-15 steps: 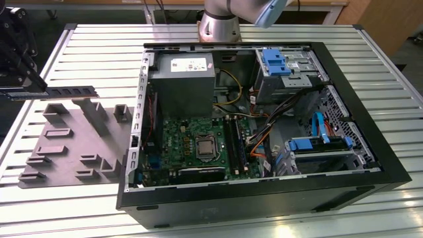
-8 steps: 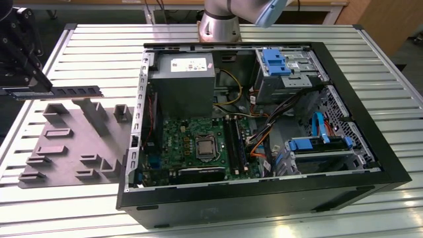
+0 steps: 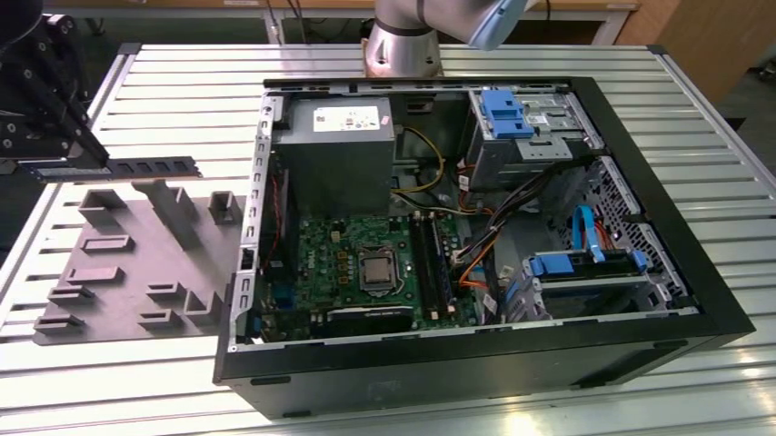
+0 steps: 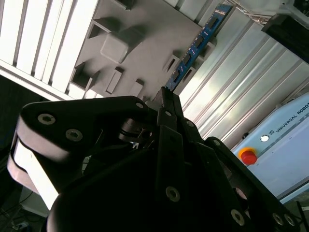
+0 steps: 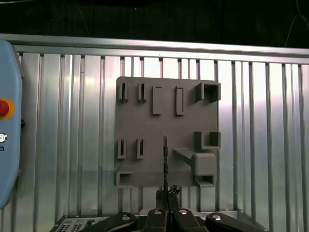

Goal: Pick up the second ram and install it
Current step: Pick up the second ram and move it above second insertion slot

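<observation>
The second ram (image 3: 152, 166) is a long dark stick with a row of chips. It hangs level in the air above the far end of the grey holder tray (image 3: 122, 272), at the exterior view's left. My gripper (image 3: 75, 163) is shut on the middle of it. In the second wrist view the ram (image 4: 195, 46) runs out from the closed gripper (image 4: 164, 99) over the tray (image 4: 145, 38). In the first wrist view the ram (image 5: 165, 162) shows edge-on above the tray (image 5: 145, 125), clamped in the gripper (image 5: 167, 194).
An open computer case (image 3: 679, 300) lies on the slatted metal table (image 3: 182, 73), to the exterior view's right of the tray. Inside are the green motherboard (image 3: 327, 254), its memory slots (image 3: 431, 259), cables and blue drive brackets (image 3: 510, 113). A pendant with a red button (image 4: 248, 157) lies on the table.
</observation>
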Controlling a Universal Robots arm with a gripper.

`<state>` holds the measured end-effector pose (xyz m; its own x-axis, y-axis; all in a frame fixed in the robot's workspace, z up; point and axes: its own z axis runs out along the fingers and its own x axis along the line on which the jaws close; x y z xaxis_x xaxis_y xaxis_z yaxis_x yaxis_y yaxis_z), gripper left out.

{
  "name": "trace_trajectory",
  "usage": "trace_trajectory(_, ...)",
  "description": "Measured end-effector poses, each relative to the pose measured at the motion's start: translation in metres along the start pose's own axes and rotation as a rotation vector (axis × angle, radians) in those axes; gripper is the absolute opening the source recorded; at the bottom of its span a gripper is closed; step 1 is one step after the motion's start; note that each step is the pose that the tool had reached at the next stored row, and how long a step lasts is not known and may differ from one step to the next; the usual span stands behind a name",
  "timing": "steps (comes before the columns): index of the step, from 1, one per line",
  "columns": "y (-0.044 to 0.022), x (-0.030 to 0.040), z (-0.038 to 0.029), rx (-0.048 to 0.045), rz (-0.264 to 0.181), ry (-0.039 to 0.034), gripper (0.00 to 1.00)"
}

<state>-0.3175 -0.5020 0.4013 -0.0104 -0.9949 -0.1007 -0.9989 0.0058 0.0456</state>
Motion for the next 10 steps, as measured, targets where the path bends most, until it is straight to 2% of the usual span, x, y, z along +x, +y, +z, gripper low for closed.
trace_trajectory(10,-0.0095,-0.0001,-0.0004,0.0001,0.000,-0.0001,0.11)
